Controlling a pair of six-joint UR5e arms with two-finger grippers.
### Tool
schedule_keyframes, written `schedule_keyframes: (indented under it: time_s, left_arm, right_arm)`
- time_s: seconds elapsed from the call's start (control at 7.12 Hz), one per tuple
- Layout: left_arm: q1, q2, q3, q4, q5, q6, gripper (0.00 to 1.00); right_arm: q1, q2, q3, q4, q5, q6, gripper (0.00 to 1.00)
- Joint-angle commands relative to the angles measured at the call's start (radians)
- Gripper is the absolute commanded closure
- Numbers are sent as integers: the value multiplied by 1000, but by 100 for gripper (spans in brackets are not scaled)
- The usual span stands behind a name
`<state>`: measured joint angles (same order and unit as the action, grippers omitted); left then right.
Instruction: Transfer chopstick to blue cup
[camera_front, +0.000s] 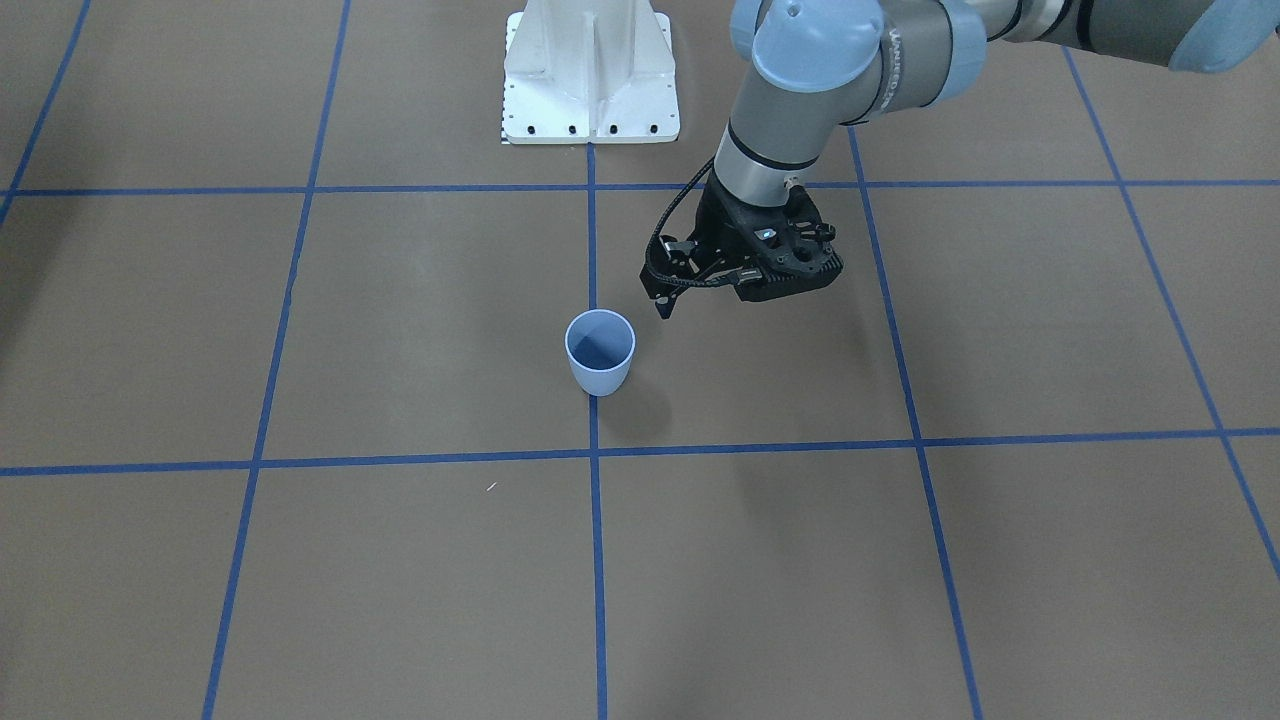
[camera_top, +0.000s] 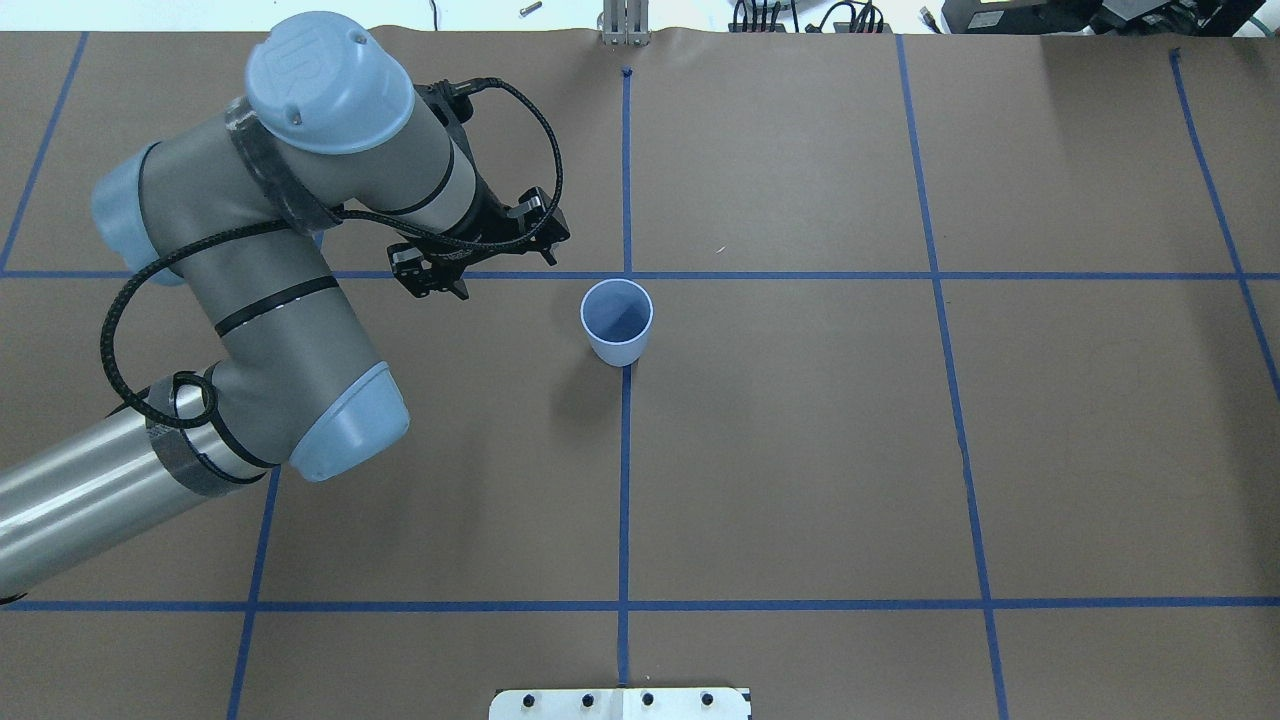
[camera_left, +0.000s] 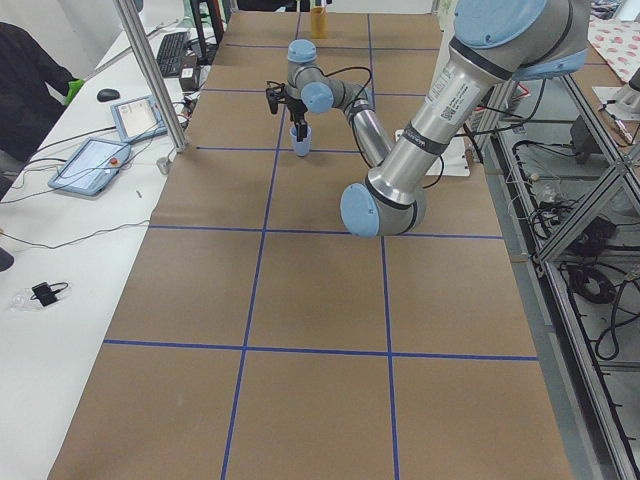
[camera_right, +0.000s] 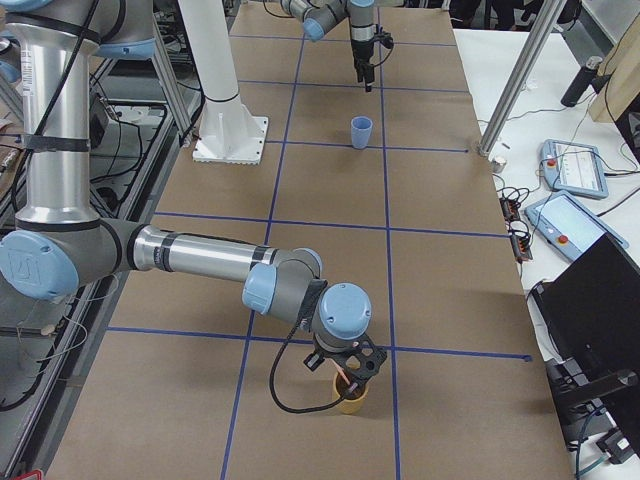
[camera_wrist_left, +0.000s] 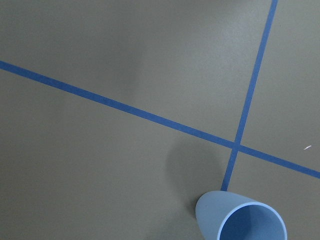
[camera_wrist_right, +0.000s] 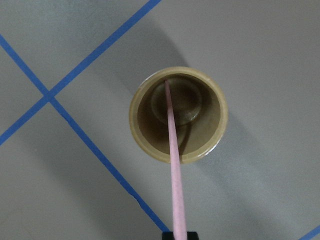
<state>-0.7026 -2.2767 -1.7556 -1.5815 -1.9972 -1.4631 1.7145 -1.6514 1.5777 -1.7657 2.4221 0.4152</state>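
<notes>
**Chopstick (camera_wrist_right: 173, 165) in your right gripper (camera_wrist_right: 178, 235), tip down inside the tan cup (camera_wrist_right: 178, 115).**

Your right jaws pinch the pink stick's upper end. The left gripper (camera_front: 662, 300) is spread wide. If you lift off-vertical, the stick may drag on the tan rim and tip that cup, or swivel in so narrow a pinch. The blue cup (camera_front: 600, 352) stands upright, well apart up the table, and a slanted stick could topple it on entry. Your left gripper hangs just beside it without touching, so that arm may crowd the right arm's approach. The white robot base (camera_front: 590, 75) sits behind the cup, and tablets (camera_right: 575, 165) lie on the side bench.
</notes>
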Motion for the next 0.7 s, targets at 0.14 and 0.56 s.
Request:
schedule_keyframes:
  time_s: [0.14, 0.56]
  left_arm:
    - [0, -1, -8, 0, 0, 0, 2]
    - [0, 3, -8, 0, -2, -2, 2]
  right_arm:
    - [68, -5, 4, -1, -17, 2, 100]
    - [91, -7, 71, -12, -34, 7, 100]
